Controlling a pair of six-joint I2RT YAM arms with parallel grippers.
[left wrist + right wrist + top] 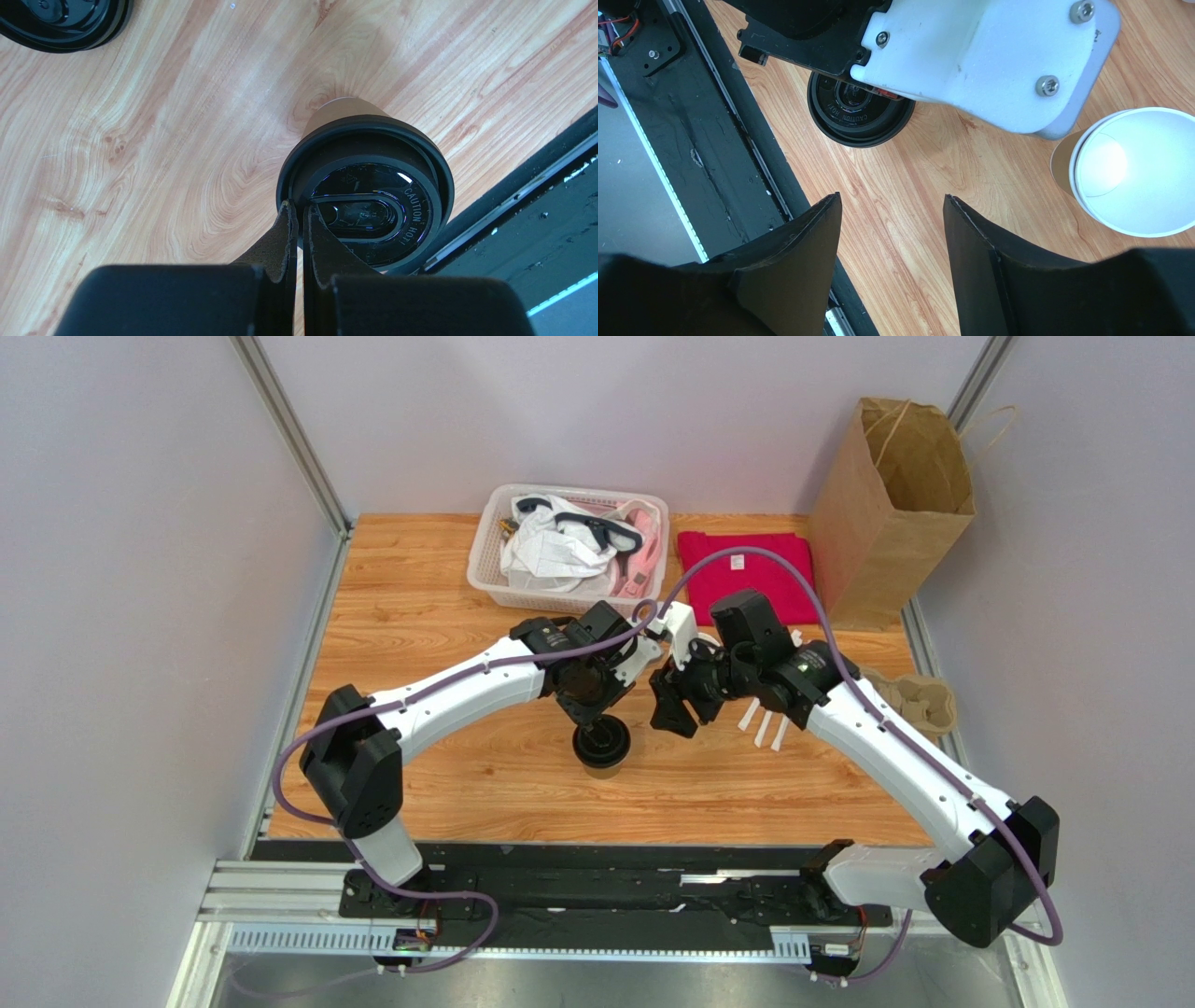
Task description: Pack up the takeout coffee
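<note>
The takeout coffee (601,745) stands upright on the table (421,616), towards the near edge at the middle. Its long axis is vertical and its black lid (365,210) is seated on top.

The left pincer (298,213) is directly above it, pointing down. It is clenched, with the fingertips pressed together and resting on the edge of the lid. I cannot tell whether they nip a ridge of the lid or only bear on it.

The right pincer (891,203) hangs just to the right of the cup. It is released and holds nothing, with only bare wood showing between its fingers. In its own view the cup lies ahead, partly under the left arm's white housing (990,63).

The left arm is therefore the nearer one, but it comes at the cup from the top. Any grasp around the cup's body would probably suit the right arm better, reaching in from the side.

The brown paper bag (891,504) stands open at the far right corner. The pulp cup tray (926,703) lies at the right edge, well apart from the cup.

The raised lettering on the lid reads "CAUTION HOT". No brand or print can be read on the cup wall or the bag.

A second black lid (63,21) and an open paper cup (1134,171), white inside, also sit on the table.
</note>
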